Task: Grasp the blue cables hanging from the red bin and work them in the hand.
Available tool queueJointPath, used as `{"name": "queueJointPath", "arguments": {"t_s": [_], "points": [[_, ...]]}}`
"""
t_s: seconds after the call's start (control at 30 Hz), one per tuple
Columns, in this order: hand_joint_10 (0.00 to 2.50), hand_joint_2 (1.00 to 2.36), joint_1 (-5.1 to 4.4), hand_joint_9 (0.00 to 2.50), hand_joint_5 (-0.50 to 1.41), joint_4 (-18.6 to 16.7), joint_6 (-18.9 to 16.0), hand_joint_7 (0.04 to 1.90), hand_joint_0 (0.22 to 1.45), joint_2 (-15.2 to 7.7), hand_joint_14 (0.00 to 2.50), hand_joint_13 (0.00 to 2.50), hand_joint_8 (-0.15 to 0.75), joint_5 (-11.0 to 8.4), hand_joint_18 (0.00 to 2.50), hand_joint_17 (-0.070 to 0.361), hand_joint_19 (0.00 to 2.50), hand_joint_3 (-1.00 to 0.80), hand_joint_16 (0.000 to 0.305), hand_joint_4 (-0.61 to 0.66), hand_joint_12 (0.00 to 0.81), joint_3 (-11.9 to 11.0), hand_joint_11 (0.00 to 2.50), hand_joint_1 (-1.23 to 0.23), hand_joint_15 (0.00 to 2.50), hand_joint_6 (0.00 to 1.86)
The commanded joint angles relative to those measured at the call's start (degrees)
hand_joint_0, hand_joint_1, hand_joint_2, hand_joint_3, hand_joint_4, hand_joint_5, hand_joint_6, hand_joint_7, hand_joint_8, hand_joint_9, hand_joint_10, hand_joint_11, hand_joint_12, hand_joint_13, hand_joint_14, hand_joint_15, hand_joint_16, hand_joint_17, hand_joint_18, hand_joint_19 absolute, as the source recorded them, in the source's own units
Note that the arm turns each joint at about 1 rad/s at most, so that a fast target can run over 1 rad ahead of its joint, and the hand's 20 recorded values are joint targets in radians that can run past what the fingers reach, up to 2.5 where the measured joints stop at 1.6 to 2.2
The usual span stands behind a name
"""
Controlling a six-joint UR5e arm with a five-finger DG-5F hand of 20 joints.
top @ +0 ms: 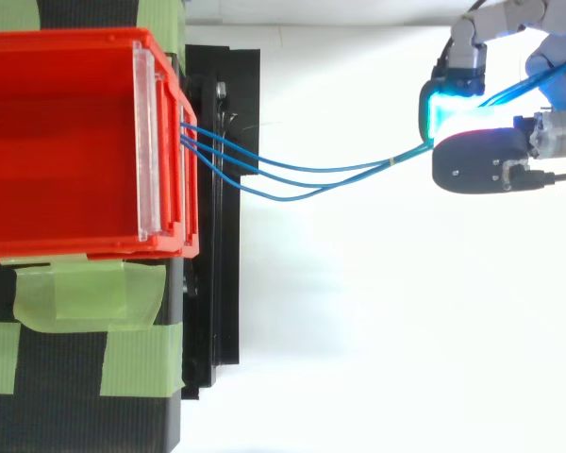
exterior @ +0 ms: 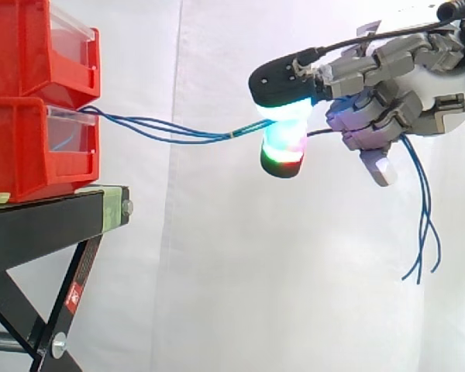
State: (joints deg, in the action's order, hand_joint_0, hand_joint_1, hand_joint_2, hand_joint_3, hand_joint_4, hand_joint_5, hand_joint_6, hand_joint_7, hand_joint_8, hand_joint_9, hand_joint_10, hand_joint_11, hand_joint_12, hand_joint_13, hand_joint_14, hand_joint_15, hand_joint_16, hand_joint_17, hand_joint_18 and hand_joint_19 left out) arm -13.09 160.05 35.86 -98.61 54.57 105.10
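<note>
Honestly, nothing here is actually readable. The closest thing is a little red sticker [exterior: 74, 295] on a leg of the black stand [exterior: 39, 225] in the side view. It has some white marking on it, but it's way too small to make out.

Black stand [exterior: 46, 225] on crossed legs: a small red label [exterior: 74, 296] on one leg, a bolt [exterior: 127, 207] at the corner of its top. Pale green tape [top: 85, 293] in strips across the stand's top, one piece wrinkled. White curtain [exterior: 217, 294] behind, hanging in vertical folds.
</note>
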Motion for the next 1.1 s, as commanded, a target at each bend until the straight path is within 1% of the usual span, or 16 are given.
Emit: {"name": "queueJointPath", "arguments": {"t_s": [0.0, 1.07], "points": [[2.5, 1.01, -0.01, 1.6, 0.25, 0.0, 0.0, 1.25, 0.98, 0.0, 2.5, 1.75, 0.35, 0.01, 2.48, 0.139, 0.56, 0.3, 0.186, 0.16, 0.47, -0.1, 2.5, -0.56, 1.46, 0.65], [2.5, 1.02, -0.01, 1.6, 0.21, 0.1, -0.2, 1.24, 0.97, 0.0, 2.5, 1.75, 0.35, -0.17, 2.48, 0.139, 0.56, 0.22, 0.186, 0.17, 0.47, 0.0, 2.5, -0.55, 1.46, 0.66]]}}
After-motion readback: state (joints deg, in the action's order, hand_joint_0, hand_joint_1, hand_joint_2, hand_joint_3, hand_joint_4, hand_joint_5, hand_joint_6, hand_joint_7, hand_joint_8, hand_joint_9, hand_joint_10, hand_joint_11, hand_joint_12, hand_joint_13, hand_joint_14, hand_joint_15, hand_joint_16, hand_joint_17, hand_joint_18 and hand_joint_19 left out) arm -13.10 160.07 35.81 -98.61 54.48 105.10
